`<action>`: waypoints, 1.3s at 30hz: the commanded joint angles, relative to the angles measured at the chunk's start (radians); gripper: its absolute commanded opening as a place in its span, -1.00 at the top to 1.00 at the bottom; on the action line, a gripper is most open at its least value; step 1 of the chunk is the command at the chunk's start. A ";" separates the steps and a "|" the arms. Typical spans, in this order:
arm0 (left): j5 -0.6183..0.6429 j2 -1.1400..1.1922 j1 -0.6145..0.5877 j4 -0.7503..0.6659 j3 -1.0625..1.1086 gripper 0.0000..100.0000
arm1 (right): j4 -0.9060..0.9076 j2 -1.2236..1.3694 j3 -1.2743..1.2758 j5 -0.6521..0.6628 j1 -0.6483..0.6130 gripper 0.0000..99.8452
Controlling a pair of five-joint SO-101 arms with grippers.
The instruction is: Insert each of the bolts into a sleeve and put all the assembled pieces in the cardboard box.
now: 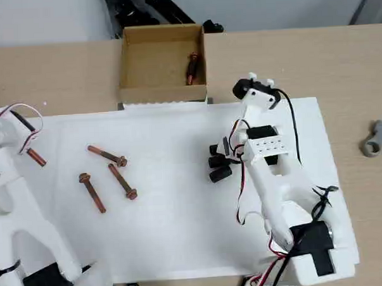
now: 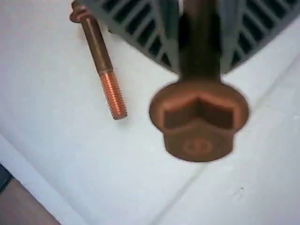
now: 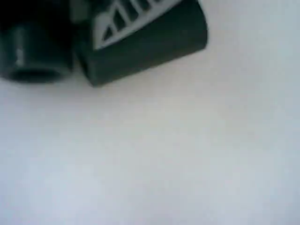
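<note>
My left gripper (image 1: 29, 149) hovers over the mat's left edge, shut on a copper bolt (image 1: 36, 157). In the left wrist view that bolt (image 2: 199, 119) points head-first at the camera between the ribbed jaws. Three more bolts (image 1: 107, 156) (image 1: 123, 182) (image 1: 92, 192) lie loose on the white mat; one of them (image 2: 101, 61) shows beyond the left gripper. Three black sleeves (image 1: 218, 161) sit bunched mid-mat, with my right gripper (image 1: 228, 148) right against them. Up close, one sleeve (image 3: 145, 42) lies partly under the right gripper, another (image 3: 33, 54) beside it. The cardboard box (image 1: 129, 63) holds one assembled piece (image 1: 193, 68).
The white mat (image 1: 176, 232) covers most of the wooden table. A grey part (image 1: 376, 138) lies on the bare wood at the far right. The box stands just past the mat's far edge.
</note>
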 commanded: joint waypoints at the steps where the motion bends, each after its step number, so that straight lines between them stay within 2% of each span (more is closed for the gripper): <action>1: -0.006 -0.046 -0.003 -0.017 -0.007 0.99 | 0.068 0.054 0.005 0.012 0.001 0.71; 6: -0.006 -0.046 -0.003 -0.017 -0.007 0.99 | 0.128 0.050 0.005 0.012 -0.001 0.71; 20: -0.008 -0.046 -0.003 -0.017 -0.007 0.99 | 0.071 0.058 0.005 0.014 0.002 0.72; 22: -0.008 -0.046 -0.003 -0.017 -0.007 0.99 | 0.071 0.058 0.005 0.015 0.004 0.80; 24: -0.008 -0.046 -0.003 -0.017 -0.007 0.99 | 0.071 0.058 0.005 0.021 0.004 0.98; 30: -0.012 -0.054 0.000 -0.020 -0.007 0.99 | 0.068 0.036 0.003 0.078 -0.002 0.98; 35: -0.054 -0.054 0.002 -0.023 -0.007 0.99 | 0.114 -0.088 0.003 0.080 -0.013 0.98; 39: -0.074 -0.055 0.003 -0.023 -0.012 0.99 | 0.216 -0.306 0.003 0.137 -0.045 0.98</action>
